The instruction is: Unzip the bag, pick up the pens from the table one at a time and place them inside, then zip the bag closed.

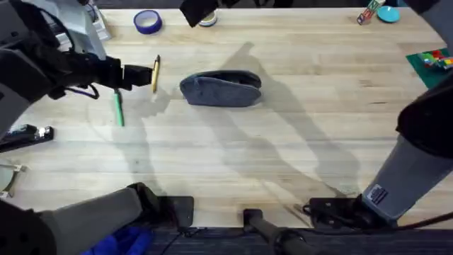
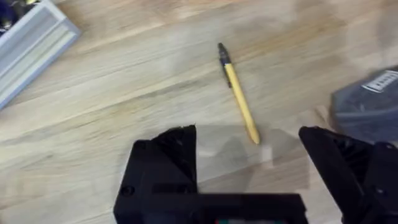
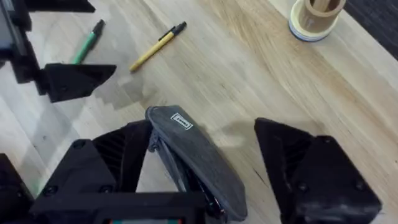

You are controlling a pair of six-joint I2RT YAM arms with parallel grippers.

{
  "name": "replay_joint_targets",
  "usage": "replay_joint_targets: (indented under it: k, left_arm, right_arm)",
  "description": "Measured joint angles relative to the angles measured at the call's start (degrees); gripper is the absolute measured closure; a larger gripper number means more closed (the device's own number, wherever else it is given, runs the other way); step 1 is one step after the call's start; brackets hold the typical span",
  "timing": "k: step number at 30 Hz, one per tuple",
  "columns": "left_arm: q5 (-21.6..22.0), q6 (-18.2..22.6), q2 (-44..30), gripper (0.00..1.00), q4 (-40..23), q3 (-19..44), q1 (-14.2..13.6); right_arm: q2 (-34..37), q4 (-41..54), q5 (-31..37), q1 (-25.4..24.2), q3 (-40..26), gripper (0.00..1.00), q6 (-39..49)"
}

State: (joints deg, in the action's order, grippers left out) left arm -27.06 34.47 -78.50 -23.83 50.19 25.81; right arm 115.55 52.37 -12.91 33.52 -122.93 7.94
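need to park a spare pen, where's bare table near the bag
Bare table runs wide in front of the bag, toward the arm bases. Left of the bag is crowded: yellow pen, green pen and left pincer.

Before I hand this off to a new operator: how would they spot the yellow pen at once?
Start at the blue-grey bag mid-table. Just to its left, ahead of the open left gripper, lies the yellow pen. The green pen lies further left and nearer the robot.

Bag (image 1: 221, 90) mid tabletop (image 1: 283, 163). Two pens to its left: one (image 1: 156, 73) just beside left end effector (image 1: 150, 73), other (image 1: 119, 110) nearer front edge.
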Motion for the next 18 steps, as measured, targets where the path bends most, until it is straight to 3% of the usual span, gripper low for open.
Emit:
replay_joint_targets:
  k: [9,18]
  left_arm:
    - [10.9,-2.7,-0.2,0.008,2.5,0.0,-9.5]
    - [13.6,-7.4,-8.0,0.008,6.2,0.0,-10.4]
  right_arm:
    - [-1.2,2.0,0.0,0.0,0.0,0.005,0.3]
    - [-6.8,3.2,1.3,0.0,0.0,0.004,1.5]
